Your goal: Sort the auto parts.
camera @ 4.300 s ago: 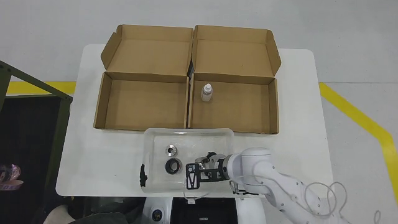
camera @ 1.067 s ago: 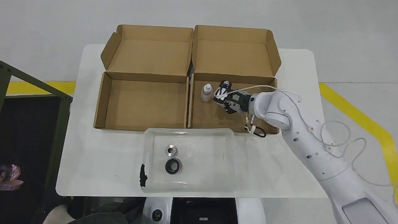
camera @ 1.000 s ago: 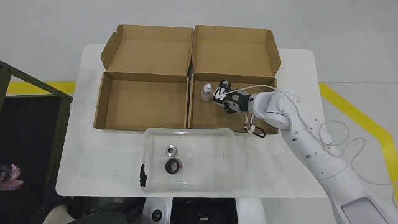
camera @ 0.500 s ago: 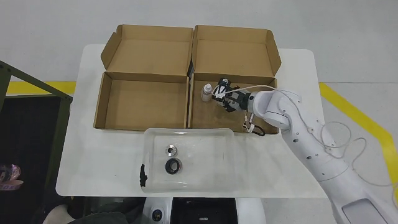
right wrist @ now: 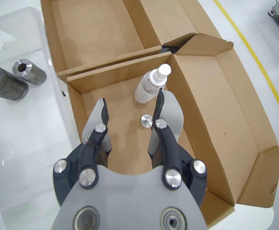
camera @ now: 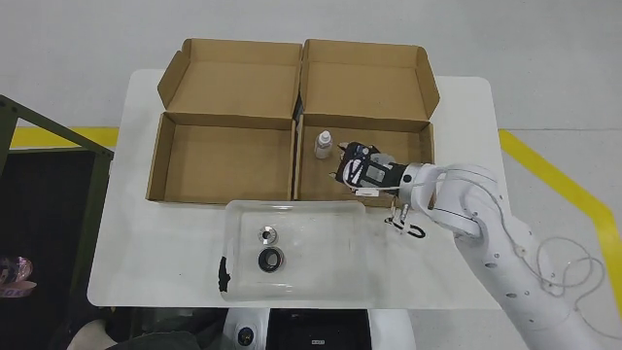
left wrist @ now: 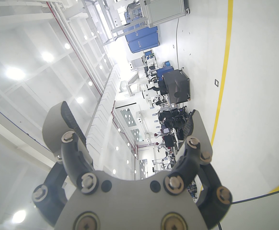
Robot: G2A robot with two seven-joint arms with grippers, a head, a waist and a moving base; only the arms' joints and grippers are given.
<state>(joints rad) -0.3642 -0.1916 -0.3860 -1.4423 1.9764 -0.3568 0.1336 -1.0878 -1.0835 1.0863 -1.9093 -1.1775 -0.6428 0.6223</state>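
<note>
Right arm (camera: 466, 216) has left the clear tray (camera: 296, 205) at the 6 o'clock edge of the bench (camera: 466, 117) and crossed to the right-hand box (camera: 408, 170). In the last half second it has drawn back a little, to about 4 o'clock of the spray bottle (camera: 323, 143).

Right jaws: apart, holding nothing, hanging over the box floor. Below them a small silver part (right wrist: 146, 120) lies on the cardboard, just beside the bottle and not touching it. It looks freshly let go.

Left jaws: also apart and holding nothing, pointed up into the hall, away from the bench.

Left-hand box (camera: 224, 160) stands lid-open at 9 o'clock of the right one.

The tray holds two metal cylinders close together — a lighter slotted sleeve (camera: 266, 235) and, at its 6 o'clock, a darker sleeve (camera: 270, 260).

Progress, as I judge it: two items are down in the right-hand box and two are left in the tray — roughly halfway. The cylinders may be meant for the left-hand box, though nothing here confirms that.
</note>
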